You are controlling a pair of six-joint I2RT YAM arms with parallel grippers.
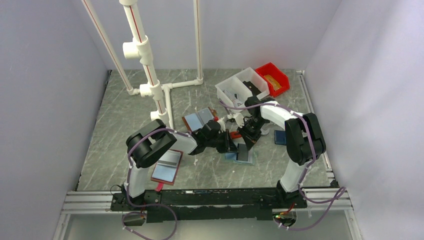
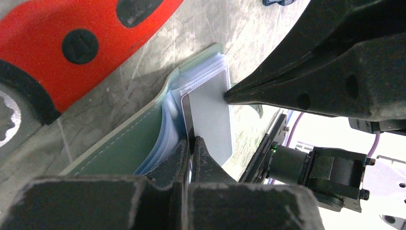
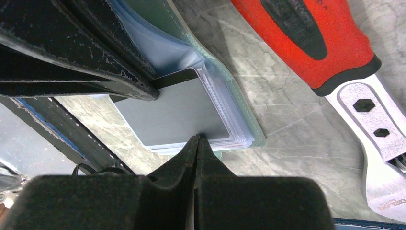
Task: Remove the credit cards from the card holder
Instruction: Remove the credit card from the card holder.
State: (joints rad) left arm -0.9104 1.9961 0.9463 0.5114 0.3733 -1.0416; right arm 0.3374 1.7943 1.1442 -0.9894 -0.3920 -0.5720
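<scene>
Card holder [image 2: 124, 148], mint-edged, sleeves fanned; left tool [image 2: 192, 141] pinched its grey credit card [image 2: 210, 120]; right tool [image 3: 197, 139], pressed together, touched the sleeves. Scraper [image 3: 311, 43] print illegible.

Top view: even, diffuse white light, soft shadows on the grey counter [image 1: 115, 130], sharp focus. Wrist views: left gripper [image 2: 191, 143] and right gripper [image 3: 197, 138] dark and blurred in the foreground; left wrist view overexposed at lower right.

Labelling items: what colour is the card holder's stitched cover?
Pale mint green on the card holder, best in left wrist view.
</scene>
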